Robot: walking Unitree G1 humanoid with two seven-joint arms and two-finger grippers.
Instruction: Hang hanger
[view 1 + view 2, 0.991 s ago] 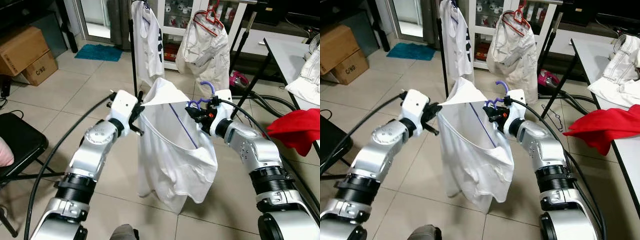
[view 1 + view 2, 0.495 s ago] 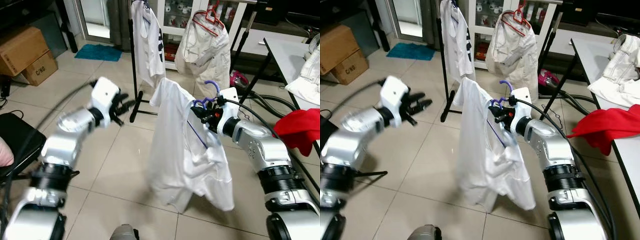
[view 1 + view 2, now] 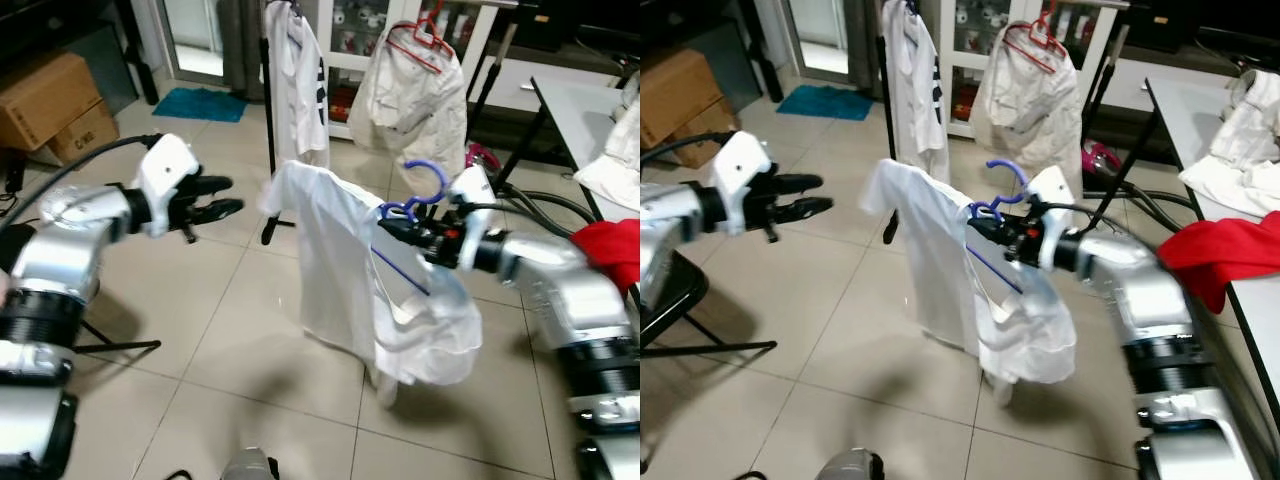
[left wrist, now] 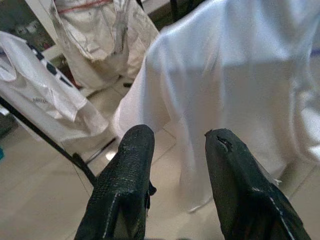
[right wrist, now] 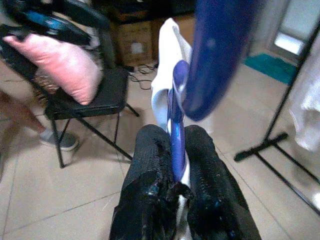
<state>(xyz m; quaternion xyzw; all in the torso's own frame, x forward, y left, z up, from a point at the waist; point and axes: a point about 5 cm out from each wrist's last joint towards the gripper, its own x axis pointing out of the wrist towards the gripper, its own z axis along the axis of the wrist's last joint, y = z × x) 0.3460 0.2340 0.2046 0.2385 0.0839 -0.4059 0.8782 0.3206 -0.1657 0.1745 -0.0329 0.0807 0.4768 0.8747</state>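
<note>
Hanger [image 5: 176,115] with white shirt [image 3: 340,250] clamped between right gripper [image 5: 175,165] fingers; left gripper [image 4: 175,165] fingers spread, apart.

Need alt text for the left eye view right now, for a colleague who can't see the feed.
The right gripper is shut on a purple hanger carrying a white shirt above the tiled floor. The left gripper is open, apart from the shirt. Behind stands a black clothes rack with hung garments.

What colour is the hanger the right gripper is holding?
Blue-purple hanger; clearest in the right wrist view.
</note>
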